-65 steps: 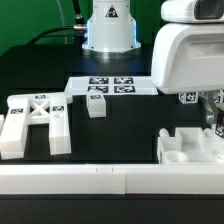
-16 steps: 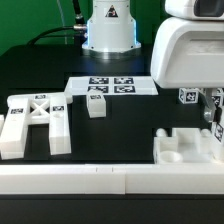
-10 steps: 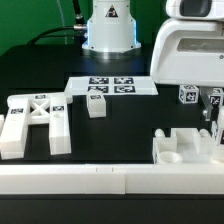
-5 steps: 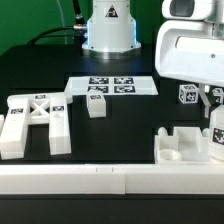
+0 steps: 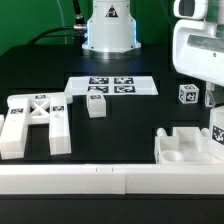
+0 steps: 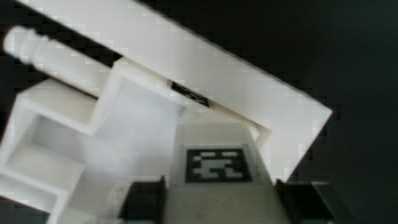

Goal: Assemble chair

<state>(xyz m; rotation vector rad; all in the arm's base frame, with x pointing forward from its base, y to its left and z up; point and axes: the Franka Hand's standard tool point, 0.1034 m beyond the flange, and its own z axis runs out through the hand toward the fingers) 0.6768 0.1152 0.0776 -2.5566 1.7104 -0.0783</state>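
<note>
Tool turned in place, tagged leg between its fingers

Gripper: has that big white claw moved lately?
Yes. The gripper turned in place: earlier it covered the right end of the marker board, now it stands clear.

Hand cut off at edge

Light/img quality: bright, even, shadows faint, low-res.
Ext view fairly sharp; white chair parts near blown-out vs black tabletop. Wrist view soft, out of focus.
</note>
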